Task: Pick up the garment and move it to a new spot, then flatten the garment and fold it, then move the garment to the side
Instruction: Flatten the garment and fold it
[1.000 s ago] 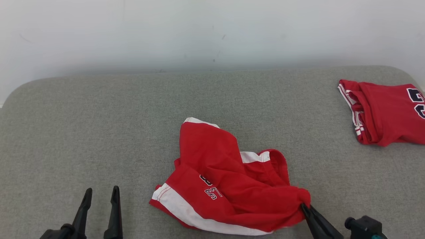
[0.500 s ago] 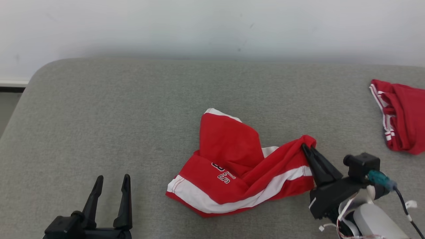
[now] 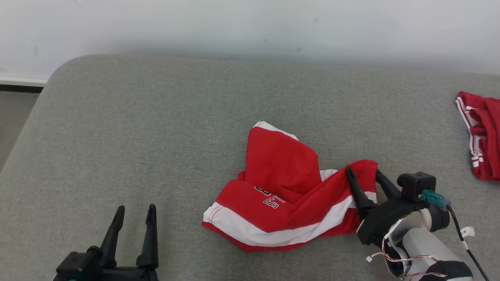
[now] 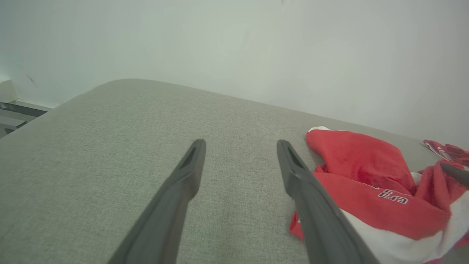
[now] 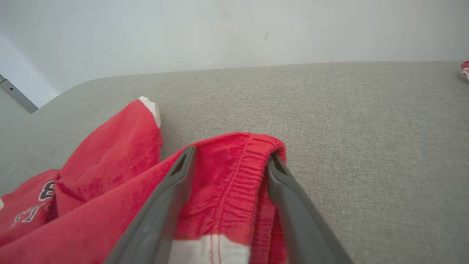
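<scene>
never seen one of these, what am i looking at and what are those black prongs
It is a two-armed robot. One picture comes from a camera on its head; the other two from a camera on each wrist, looking along that arm's pincer, the black prongs. The left pincer is open and holds nothing. The right pincer stands open with the waistband of red shorts between its fingers. The shorts lie on a grey padded surface; another red garment lies near its right edge.
</scene>
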{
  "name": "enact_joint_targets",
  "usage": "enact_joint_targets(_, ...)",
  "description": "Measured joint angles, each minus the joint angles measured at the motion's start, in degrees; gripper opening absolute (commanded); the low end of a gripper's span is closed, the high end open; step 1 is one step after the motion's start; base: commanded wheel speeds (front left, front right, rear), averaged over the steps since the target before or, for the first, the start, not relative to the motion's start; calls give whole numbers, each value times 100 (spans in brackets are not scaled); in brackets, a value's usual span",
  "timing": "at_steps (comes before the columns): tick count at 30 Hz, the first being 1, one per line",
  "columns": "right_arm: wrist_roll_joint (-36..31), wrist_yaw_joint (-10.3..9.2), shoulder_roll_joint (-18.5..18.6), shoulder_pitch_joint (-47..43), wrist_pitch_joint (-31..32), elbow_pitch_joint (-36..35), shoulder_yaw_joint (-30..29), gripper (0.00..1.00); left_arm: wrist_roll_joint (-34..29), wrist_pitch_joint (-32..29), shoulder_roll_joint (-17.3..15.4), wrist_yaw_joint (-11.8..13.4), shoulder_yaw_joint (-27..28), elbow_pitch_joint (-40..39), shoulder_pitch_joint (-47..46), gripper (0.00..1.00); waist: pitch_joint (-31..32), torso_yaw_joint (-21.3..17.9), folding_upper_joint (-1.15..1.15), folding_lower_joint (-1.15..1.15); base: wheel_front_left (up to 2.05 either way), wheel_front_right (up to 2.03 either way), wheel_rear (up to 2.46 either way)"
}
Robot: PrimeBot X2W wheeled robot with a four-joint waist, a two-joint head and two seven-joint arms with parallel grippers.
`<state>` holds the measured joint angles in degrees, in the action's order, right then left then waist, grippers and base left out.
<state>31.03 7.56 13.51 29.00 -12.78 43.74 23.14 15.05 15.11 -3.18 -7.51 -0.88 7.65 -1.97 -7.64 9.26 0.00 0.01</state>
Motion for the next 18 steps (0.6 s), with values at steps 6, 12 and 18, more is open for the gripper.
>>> enact_joint_targets(6,156,0,71,-202,-197,-267,159,100,0,0,-38,0,-30,32,10,100,94,-206,0,0,0,0,0)
enact_joint_targets(12,34,0,215,-949,-222,-1419,-255,100,-21,1,-45,0,85,8,80,100,228,-519,0,0,0,0,0)
enact_joint_targets(18,-359,0,207,-1707,-222,-2259,-725,100,-42,0,-111,0,211,-5,144,100,381,-734,0,-1,0,0,0)
